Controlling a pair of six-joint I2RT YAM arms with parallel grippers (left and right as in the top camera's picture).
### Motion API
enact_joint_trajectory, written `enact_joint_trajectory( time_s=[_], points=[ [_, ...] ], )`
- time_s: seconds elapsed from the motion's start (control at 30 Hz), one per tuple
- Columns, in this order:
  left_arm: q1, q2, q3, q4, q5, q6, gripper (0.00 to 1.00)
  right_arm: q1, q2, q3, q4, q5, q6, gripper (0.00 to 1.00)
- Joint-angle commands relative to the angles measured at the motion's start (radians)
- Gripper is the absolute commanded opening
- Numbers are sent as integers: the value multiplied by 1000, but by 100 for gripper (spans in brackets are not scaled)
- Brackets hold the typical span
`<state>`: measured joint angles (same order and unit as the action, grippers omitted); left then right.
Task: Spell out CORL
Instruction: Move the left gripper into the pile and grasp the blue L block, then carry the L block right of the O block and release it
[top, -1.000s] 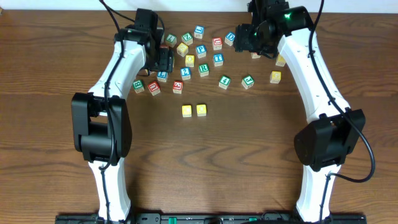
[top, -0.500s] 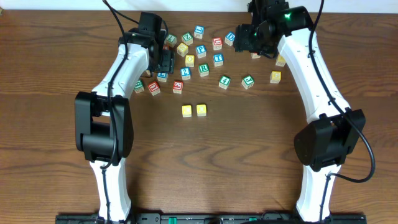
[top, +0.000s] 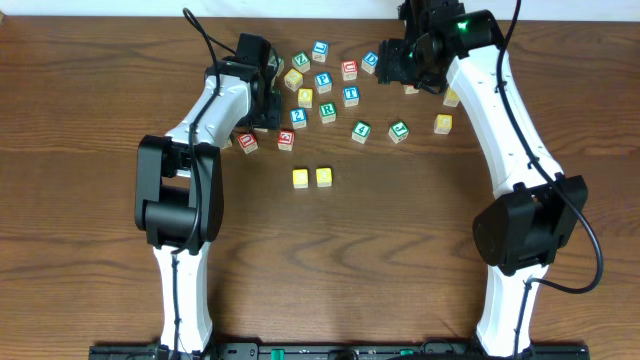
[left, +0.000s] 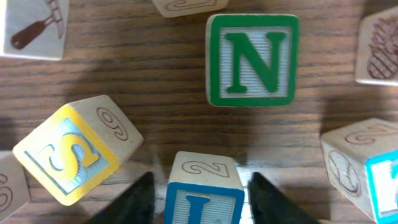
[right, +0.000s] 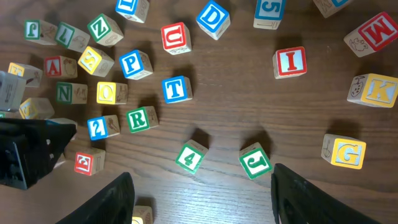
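The blue L cube sits on the table between the fingers of my left gripper, which is open; a thin gap shows on each side of the cube. In the overhead view this gripper hangs over the left part of the cube cluster and hides the L. Two yellow-topped cubes stand side by side below the cluster. The green R cube rests in the cluster. My right gripper hovers high and open, holding nothing.
Several other letter cubes lie scattered: a green N, a tilted yellow S, a green 4, a green J, a yellow G and a red I. The left arm shows at the right wrist view's left edge.
My left arm has lowered its gripper over the left side of the cluster. The right arm and the cubes have not moved.
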<state>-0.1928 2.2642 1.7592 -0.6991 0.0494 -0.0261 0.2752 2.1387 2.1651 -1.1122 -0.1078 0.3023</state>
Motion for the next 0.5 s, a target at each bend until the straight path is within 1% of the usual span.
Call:
enact_joint_trajectory(
  time_s=[0.0, 0.1, 0.3, 0.47],
  points=[
    [0, 3, -4, -1, -17, -2, 40, 2, 8, -3, -3, 4, -16, 66],
    [0, 3, -3, 1, -17, -2, 33, 2, 8, -3, -3, 5, -16, 66],
    [0, -14, 0, -2, -17, -5, 26, 2, 8, -3, -3, 5, -17, 66],
    [0, -73, 0, -3, -17, -5, 25, 1, 8, -3, -3, 5, -24, 66]
  ],
)
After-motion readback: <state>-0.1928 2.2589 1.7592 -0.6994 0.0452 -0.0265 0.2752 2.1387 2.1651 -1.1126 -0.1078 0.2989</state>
